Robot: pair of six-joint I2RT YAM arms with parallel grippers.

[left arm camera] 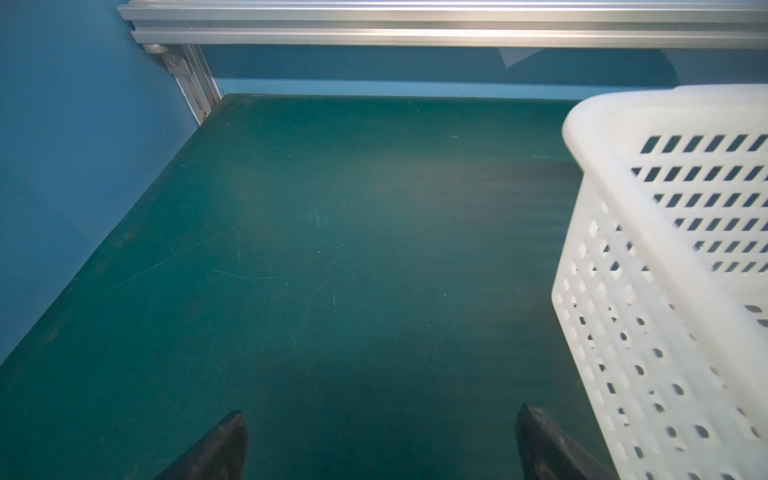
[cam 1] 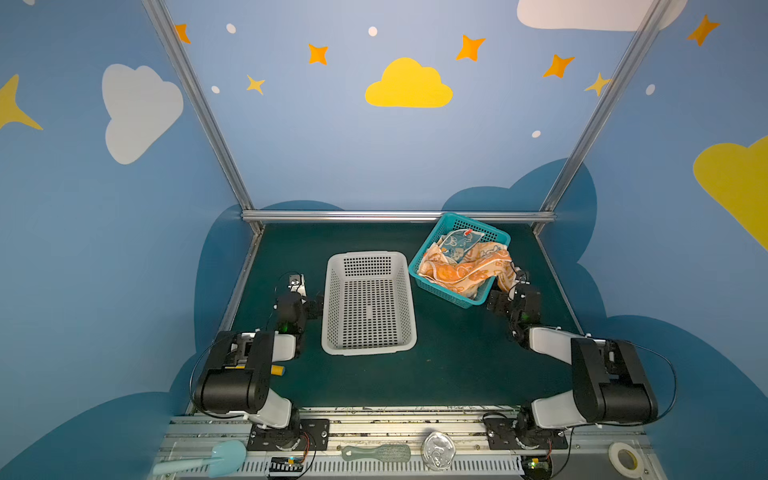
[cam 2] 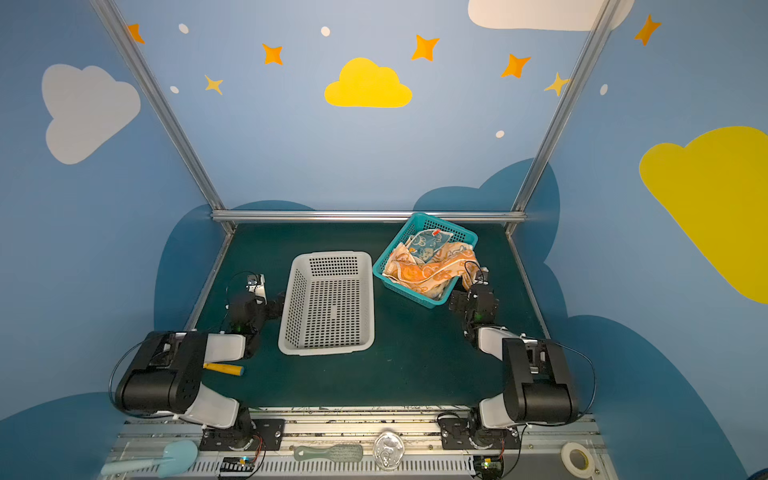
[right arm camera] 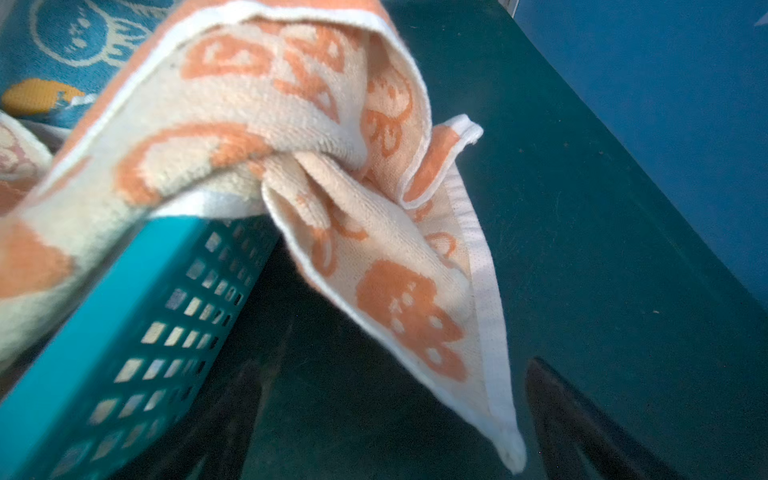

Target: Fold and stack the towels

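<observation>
From my station, the towels (cam 1: 461, 257) are heaped unfolded in the teal basket (cam 1: 434, 286), which stands tilted at the upper right of the worktop (cam 1: 457, 365) in both top views. The orange-and-cream bunny towel (cam 1: 465, 272) lies crumpled on top and spills over the basket's right rim. The blue bunny towel (cam 1: 457, 245) sits behind it, toward the basket's far corner. I can pick out those two, but I cannot tell what lies under them.

The white basket (cam 1: 332, 307) stands in the middle of the worktop with nothing in it, apart from the teal one.

In the right wrist view, the right gripper (right arm camera: 399, 399) sits low beside the teal basket's perforated wall (right arm camera: 124, 332). Its jaws are spread wide and have hold of nothing. A corner of the orange-and-cream bunny towel (right arm camera: 395, 291) hangs over the rim ahead of the gripper. The tip of that corner dangles just beside one finger (right arm camera: 557, 399), unpinched. The blue bunny towel (right arm camera: 83, 33) peeks in at the upper left of that frame.

In the left wrist view, the left gripper (left arm camera: 384, 434) is also spread wide and empty. It hovers over bare green worktop (left arm camera: 332, 249), with the white basket's wall (left arm camera: 665, 332) just beside it on the right of the frame.

A yellow cylinder (cam 2: 224, 368) lies on the worktop near the left arm, at the lower left in a top view.
</observation>
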